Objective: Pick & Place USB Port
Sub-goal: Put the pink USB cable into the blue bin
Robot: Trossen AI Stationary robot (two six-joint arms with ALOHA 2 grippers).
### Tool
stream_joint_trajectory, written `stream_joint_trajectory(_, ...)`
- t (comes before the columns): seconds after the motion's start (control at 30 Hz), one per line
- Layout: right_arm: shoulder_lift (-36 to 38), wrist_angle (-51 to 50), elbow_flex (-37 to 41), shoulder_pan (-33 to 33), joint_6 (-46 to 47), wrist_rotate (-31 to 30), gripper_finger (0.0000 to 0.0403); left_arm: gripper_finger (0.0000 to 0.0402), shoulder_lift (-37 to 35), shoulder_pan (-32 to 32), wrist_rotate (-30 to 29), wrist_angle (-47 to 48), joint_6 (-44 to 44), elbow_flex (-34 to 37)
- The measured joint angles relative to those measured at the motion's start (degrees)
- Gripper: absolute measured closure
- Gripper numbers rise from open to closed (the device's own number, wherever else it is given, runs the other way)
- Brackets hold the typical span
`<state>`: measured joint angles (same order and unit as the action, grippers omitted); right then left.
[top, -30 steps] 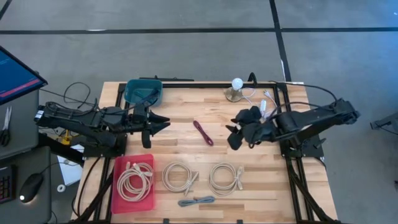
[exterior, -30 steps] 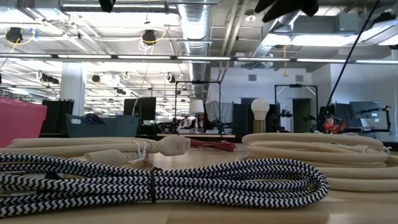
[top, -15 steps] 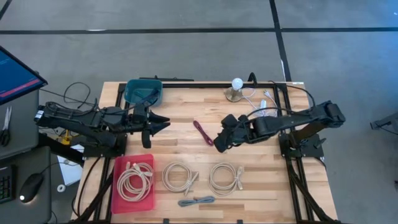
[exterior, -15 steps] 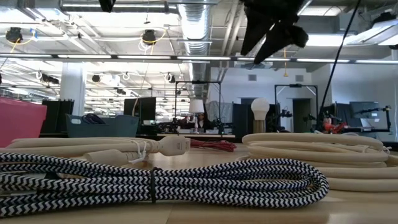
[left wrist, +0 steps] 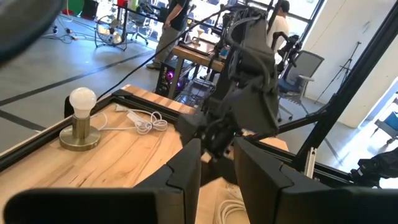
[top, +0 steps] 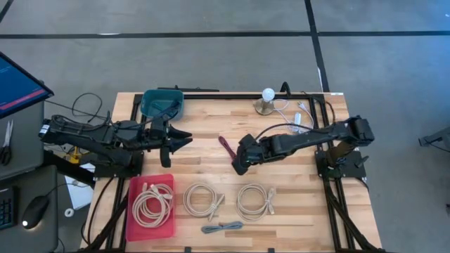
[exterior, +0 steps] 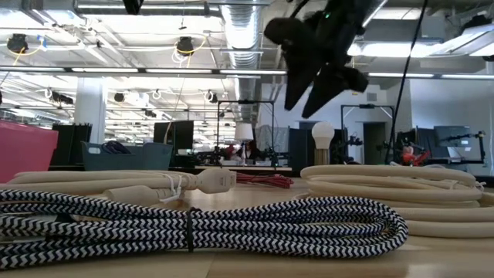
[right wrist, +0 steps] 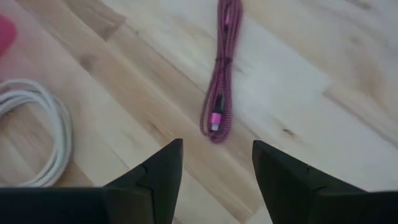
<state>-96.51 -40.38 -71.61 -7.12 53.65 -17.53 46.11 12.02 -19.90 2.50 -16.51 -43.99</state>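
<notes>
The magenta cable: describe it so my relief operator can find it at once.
On the wooden table, look mid-table between the two arms, just ahead of the right tool, which hovers open over it. The magenta cable is a short, tightly bundled braided cord lying bare on the wood. Its neighbours are cream coils or a grey zigzag bundle.

Magenta braided USB cable [top: 229,149], bundled into a slim elongated hank, cinched by a dark tie near its middle; lies flat on bare wood near table centre, long axis running 11 to 5 o'clock in the high view; pink connector at one end in the right wrist view [right wrist: 216,119]; nothing touching it
</notes>
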Motion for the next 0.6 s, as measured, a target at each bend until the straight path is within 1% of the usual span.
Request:
stream_joint_trajectory(0.3,-5.9,1.8,0.0,2.2,0.3,3.0,0.0193,0.0305,0.0,0.0,0.0,0.0,0.0,0.0)
stream_joint_trajectory(0.4,-6.1,2.9,0.1,2.9,-1.4,3.4,0.0186,0.0305,0.0,0.0,0.0,0.0,0.0,0.0)
stream_joint_trajectory(0.5,-7.4,5.6,0.0,3.2,-1.8,3.5,0.0184,0.0305,0.0,0.0,0.0,0.0,0.0,0.0)
stream_joint_trajectory(0.6,-7.8,7.2,0.0,3.9,-3.0,5.2,0.0187,0.0305,0.0,0.0,0.0,0.0,0.0,0.0)
